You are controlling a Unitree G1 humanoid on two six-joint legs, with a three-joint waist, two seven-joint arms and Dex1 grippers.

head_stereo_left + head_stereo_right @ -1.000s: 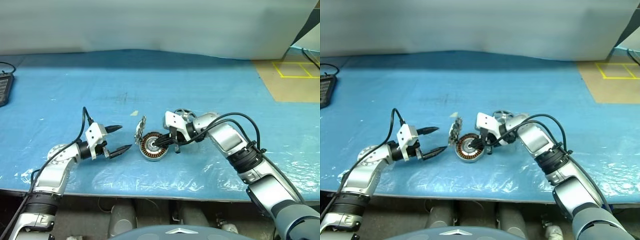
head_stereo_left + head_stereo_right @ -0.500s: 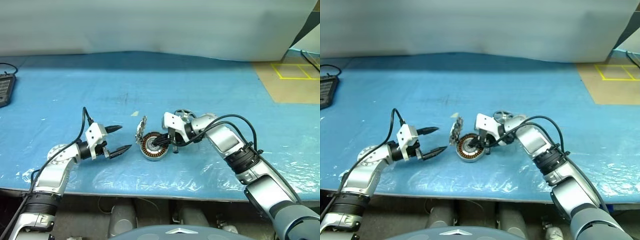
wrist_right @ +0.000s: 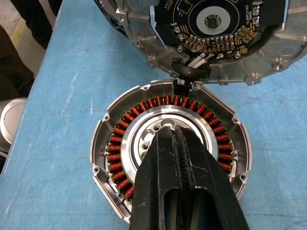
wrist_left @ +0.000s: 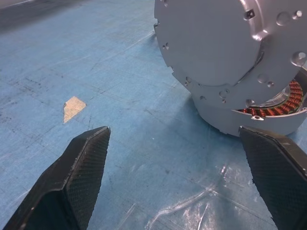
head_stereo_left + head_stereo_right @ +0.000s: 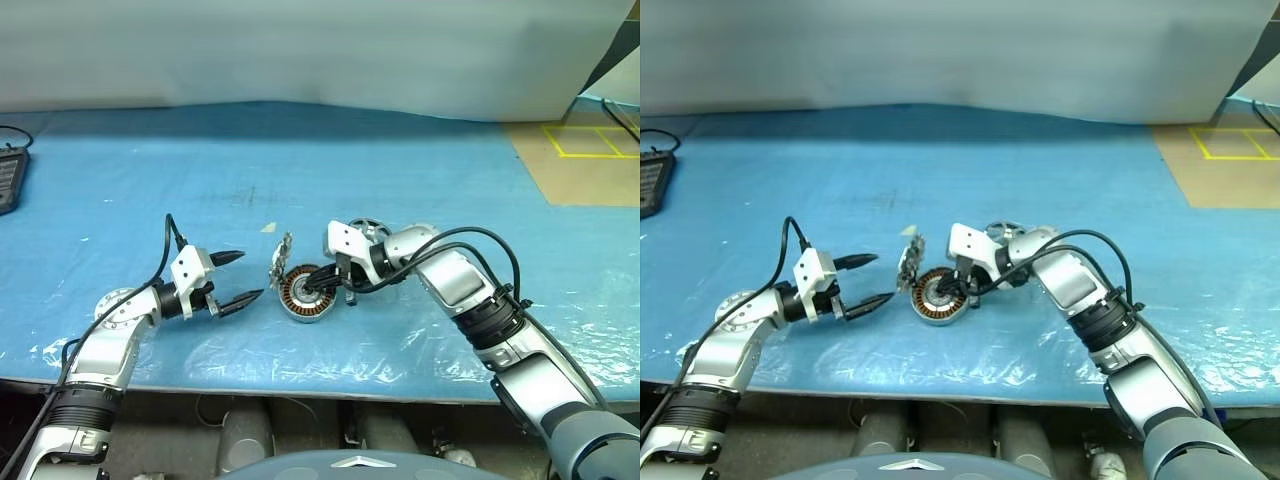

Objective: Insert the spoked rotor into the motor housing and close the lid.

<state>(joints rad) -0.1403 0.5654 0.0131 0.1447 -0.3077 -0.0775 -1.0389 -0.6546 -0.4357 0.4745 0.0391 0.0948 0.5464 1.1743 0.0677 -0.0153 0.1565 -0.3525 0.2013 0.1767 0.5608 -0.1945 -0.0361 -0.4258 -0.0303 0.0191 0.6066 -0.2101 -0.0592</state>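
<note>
Pre-insertion: right gripper (image 3: 180, 139) closed, empty, over motor housing (image 5: 305, 294) centre; left gripper (image 5: 238, 278) open, idle; spoked rotor (image 5: 366, 227) behind, next needing fetching.

Head eyes look down; wrist cameras closely share the motor housing (image 3: 170, 148).

Bare blue table sheet (image 5: 150, 190) is lying open everywhere, while the upright silvery-grey round lid (image 5: 281, 260) is blocking the copper-wound motor housing's (image 5: 302, 296) left side.

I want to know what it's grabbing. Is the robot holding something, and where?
Nothing is held. The right gripper is shut, tips at the motor housing's centre; the left gripper is open.
</note>
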